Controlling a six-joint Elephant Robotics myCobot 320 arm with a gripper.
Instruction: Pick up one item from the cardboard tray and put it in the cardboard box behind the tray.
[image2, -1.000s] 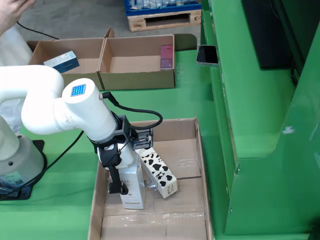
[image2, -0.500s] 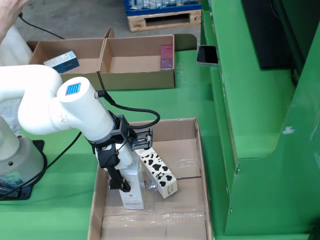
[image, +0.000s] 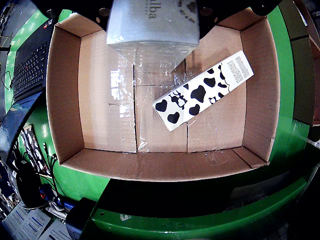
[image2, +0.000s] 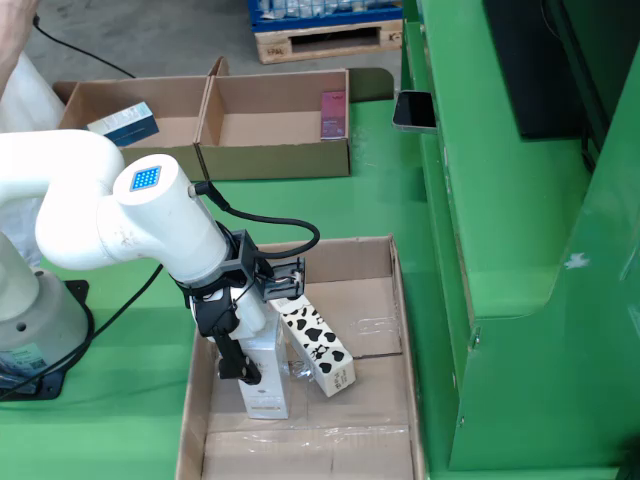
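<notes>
In the still view the white arm (image2: 120, 225) reaches down from the left into the near cardboard box (image2: 395, 300), which sits on the green tabletop (image2: 370, 205). Its claw (image2: 250, 330) is at the top of a pale carton (image2: 262, 375) that stands upright in the left part of the box. The carton seems to hang from the claw, and the fingers are pinched on it.

Just right of that carton lies a cow-patterned carton (image2: 320, 345), white with black blotches, tilted with its near end toward the right.

In the riding view the pale carton (image: 152, 22) fills the top middle, part of a printed word showing on its face. Below it is the taped floor of the box (image: 107, 100). The cow-patterned carton (image: 202, 90) lies diagonal in the right half of the box, its upper-right end propped against the right wall.

On the far side of the tabletop stands a low cardboard tray (image2: 210, 110) in two compartments. The left compartment holds a blue-and-white packet (image2: 125, 125), and in the right one a small pink box (image2: 333, 112) leans against the right wall.
</notes>
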